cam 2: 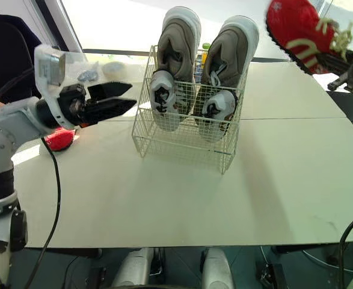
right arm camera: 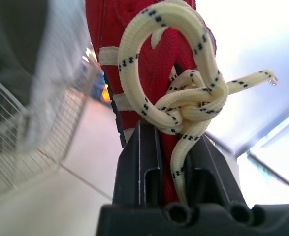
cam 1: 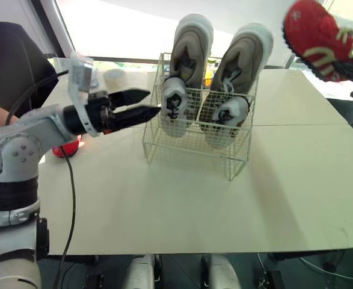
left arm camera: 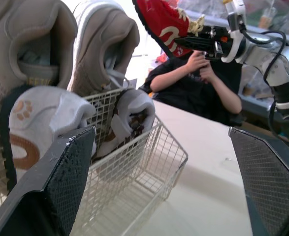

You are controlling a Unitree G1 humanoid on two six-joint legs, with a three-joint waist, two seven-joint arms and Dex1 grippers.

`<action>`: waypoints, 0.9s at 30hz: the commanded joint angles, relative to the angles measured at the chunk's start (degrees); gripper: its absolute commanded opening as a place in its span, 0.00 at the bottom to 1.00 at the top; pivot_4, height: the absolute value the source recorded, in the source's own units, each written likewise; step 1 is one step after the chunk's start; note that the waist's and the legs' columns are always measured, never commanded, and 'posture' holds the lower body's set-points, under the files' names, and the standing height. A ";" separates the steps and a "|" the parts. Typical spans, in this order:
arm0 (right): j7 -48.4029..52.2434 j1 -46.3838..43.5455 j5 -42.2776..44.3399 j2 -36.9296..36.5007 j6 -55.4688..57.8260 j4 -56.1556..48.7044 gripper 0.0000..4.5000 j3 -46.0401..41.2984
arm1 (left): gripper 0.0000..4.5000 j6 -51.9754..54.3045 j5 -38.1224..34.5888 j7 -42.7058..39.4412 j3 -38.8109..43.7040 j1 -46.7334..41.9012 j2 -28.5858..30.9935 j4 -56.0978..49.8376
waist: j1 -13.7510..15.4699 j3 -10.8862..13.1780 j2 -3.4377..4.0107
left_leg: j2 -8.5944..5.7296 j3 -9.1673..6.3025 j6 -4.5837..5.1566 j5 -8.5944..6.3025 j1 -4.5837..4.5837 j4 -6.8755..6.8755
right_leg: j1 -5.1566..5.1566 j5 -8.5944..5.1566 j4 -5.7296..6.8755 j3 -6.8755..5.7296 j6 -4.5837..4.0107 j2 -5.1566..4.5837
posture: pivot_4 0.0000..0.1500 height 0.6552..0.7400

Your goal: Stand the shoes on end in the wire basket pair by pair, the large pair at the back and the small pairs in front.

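One red fabric shoe with cream speckled laces (cam 1: 317, 36) is clamped by its lacing in the right gripper (right arm camera: 163, 147), long axis slanting, high above the pale table (cam 1: 224, 205). Below and to that gripper's left stands the white wire basket (cam 1: 188, 146), with the large taupe pair (cam 1: 191, 42) at its back and a small grey pair (cam 1: 174, 105) before them. Its front strip looks free. The left gripper (cam 1: 152, 101) hovers spread open beside the basket, the nearer hand

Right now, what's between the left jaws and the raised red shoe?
Left eye view: between left jaws and red shoe stands the wire basket, holding the large grey pair and a small pair.
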 commanded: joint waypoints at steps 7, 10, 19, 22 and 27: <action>2.24 -5.93 3.33 2.14 -6.44 -17.81 0.00 10.96 | 1.00 3.85 0.21 -4.85 -0.31 -8.44 0.22 6.58 | -0.22 0.07 -0.11 | 0.00 -0.10 0.02 0.00 -0.01 0.03 | 0.00 0.00 0.00 0.00 0.00 0.00 | 1.00 1.00; 2.52 -6.41 -0.98 3.55 -11.93 -17.82 0.00 16.30 | 1.00 5.24 -0.25 -4.89 0.09 -10.16 -0.46 7.73 | -0.16 0.10 -0.17 | -0.01 -0.10 0.02 0.00 -0.04 0.04 | 0.00 0.00 -0.01 0.00 0.00 -0.01 | 1.00 1.00; 4.67 -9.14 -8.82 8.57 -22.19 -16.55 0.00 26.11 | 1.00 6.85 0.53 -3.94 0.04 -10.63 -2.61 7.74 | -0.33 0.13 -0.19 | -0.01 0.02 0.02 0.01 -0.05 0.05 | -0.02 0.00 0.05 0.00 0.01 0.00 | 1.00 1.00; 5.40 -10.71 -9.96 9.98 -23.17 -15.93 0.00 27.62 | 1.00 7.15 1.18 -3.79 -0.54 -9.82 -2.94 7.24 | -0.25 0.13 -0.19 | -0.01 0.04 0.02 0.01 -0.05 0.07 | -0.02 0.00 0.05 -0.01 0.01 0.00 | 1.00 1.00; 6.82 -13.20 -10.44 11.42 -23.66 -14.73 0.00 28.28 | 0.64 6.55 3.67 -4.47 -1.47 -7.81 -2.73 6.18 | -0.28 0.14 -0.22 | -0.01 0.04 0.02 0.01 -0.05 0.07 | 0.00 0.00 0.06 -0.01 0.01 0.00 | 1.00 1.00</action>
